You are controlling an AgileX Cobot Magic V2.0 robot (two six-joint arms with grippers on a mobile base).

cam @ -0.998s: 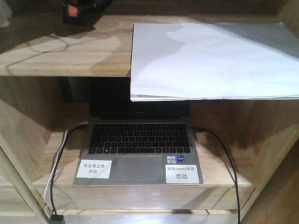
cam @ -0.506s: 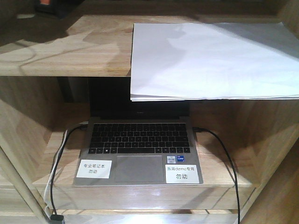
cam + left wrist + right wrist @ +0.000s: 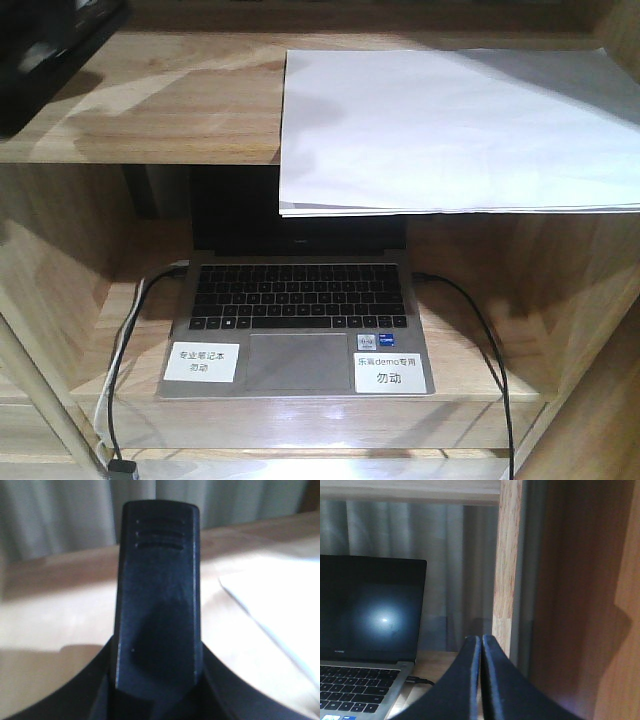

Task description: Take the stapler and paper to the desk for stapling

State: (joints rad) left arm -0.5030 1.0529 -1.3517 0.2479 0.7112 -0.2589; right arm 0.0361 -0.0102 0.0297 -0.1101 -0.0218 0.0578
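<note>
The left hand [image 3: 157, 695] grips the stapler [image 3: 157, 570]; the paper [image 3: 450, 130] lies on the shelf [image 3: 180, 110] to its right, above the clenched right hand [image 3: 481, 680].

**Stapler** [image 3: 157, 605]: a small black body seen end-on in the left wrist view. It runs lengthwise away from the camera, and three short grooves cross its top near the far end. The left gripper [image 3: 157, 690] clasps its near end from both sides and holds it above the light-wood surface. No orange patch or metal strip shows from this angle.

**Paper** [image 3: 450, 125]: a thin stack of plain white rectangular sheets lying flat on the right half of the upper shelf [image 3: 180, 110]. Its near edge overhangs the shelf front, exposing the layered sheet edges, and its far right corner lies in shadow. In the wrist view the paper lies to the right of the stapler, not touching it.
</note>
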